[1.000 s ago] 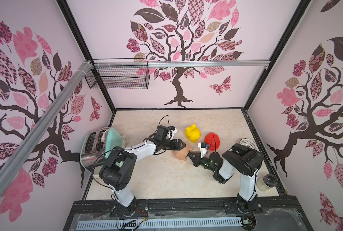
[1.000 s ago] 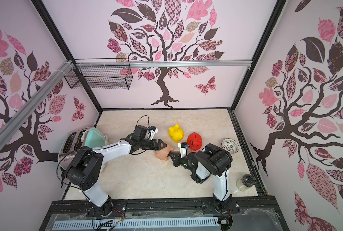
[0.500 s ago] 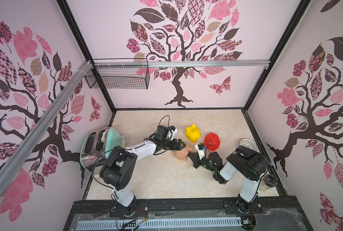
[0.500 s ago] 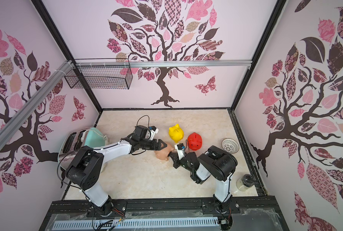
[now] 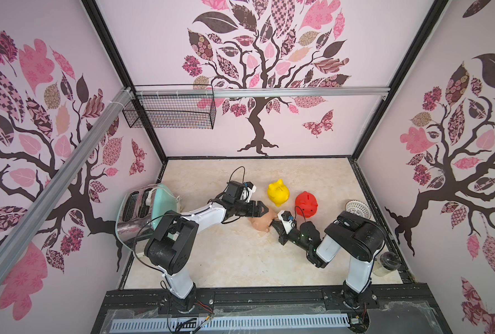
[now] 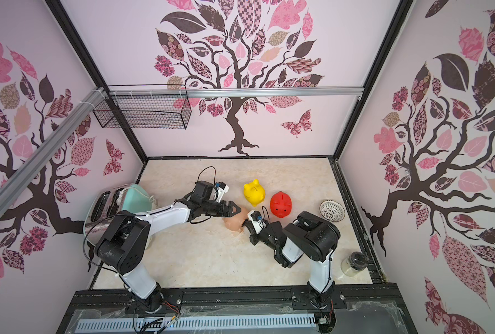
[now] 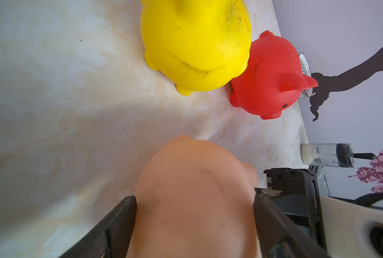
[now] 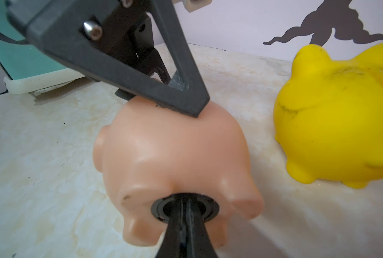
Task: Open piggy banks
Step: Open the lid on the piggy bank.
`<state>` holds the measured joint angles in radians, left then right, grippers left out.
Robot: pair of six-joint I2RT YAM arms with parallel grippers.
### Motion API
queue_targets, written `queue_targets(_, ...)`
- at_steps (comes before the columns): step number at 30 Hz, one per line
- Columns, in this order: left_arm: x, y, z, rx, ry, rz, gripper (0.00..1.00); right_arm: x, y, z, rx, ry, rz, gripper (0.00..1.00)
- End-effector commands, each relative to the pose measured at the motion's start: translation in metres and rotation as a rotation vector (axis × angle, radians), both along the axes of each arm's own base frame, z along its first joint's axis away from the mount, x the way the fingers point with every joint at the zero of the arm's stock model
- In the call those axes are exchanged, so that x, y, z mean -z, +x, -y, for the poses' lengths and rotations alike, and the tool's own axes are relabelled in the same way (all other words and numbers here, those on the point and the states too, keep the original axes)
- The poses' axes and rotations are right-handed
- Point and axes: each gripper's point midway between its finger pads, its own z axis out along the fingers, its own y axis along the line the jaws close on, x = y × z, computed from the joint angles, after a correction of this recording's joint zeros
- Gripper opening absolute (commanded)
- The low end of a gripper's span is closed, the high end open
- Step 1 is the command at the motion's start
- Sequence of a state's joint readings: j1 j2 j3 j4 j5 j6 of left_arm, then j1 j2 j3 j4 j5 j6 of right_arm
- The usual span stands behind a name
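Three piggy banks are on the desk (image 5: 226, 260): one peach-tan pig (image 5: 260, 224), one yellow pig (image 5: 278, 193), one red pig (image 5: 307, 204). There is also one mint-green toaster (image 5: 154, 205), one white lattice bowl (image 5: 356, 204), one clear jar (image 5: 386, 261) with a dark lid, and one black wire basket (image 5: 171, 112) on the wall. There are two claws: one left claw (image 7: 194, 201), one right claw (image 8: 185, 207).

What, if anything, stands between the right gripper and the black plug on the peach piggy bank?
Nothing visible. The right gripper, shut, has its tips in the black plug of the peach piggy bank, which the left gripper clamps by its sides. The yellow piggy bank and red piggy bank stand apart.
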<state>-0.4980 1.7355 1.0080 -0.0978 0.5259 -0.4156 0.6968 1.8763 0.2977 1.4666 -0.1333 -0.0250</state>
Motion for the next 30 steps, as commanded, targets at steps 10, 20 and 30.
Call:
queue_targets(10,0.06,-0.029,-0.024,-0.011,0.172,-0.161,0.85,-0.001,-0.003,0.001,0.001,-0.098,0.113,0.0)
queue_targets(20,0.06,-0.028,-0.024,-0.012,0.174,-0.161,0.85,-0.003,-0.004,0.008,0.025,-0.127,0.16,0.0)
queue_targets(30,0.061,-0.029,-0.025,-0.013,0.176,-0.163,0.85,-0.002,-0.01,0.011,0.017,-0.13,0.177,0.0)
